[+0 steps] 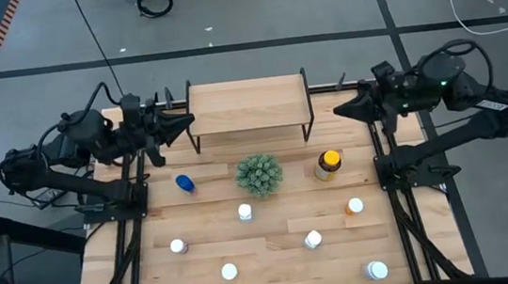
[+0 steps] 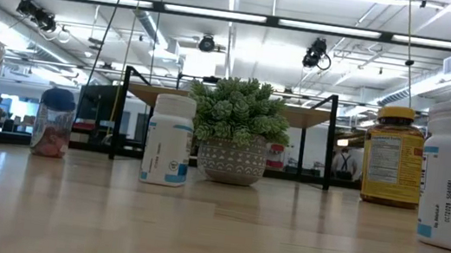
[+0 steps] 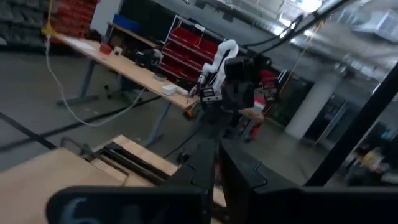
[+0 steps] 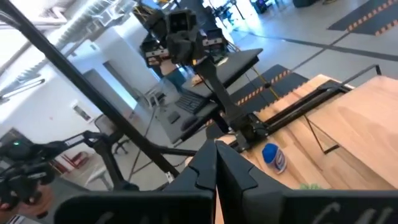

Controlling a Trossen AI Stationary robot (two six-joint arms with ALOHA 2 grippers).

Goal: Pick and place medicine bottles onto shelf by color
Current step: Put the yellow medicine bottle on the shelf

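fingers: both pairs pressed together, holding nothing | left gripper (image 1: 186, 123) beside shelf (image 1: 248, 104) | advice: spread wide above blue bottle (image 1: 184, 182), descend straight

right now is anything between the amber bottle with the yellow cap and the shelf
Nothing visible. The amber bottle stands on the table just in front of the shelf's right legs, with bare wood between them. The green plant sits beside it to the left, off that path.

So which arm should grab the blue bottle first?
Probably left: the blue bottle lies on the left half of the table, just in front of the left gripper. The right gripper is moving across the shelf.
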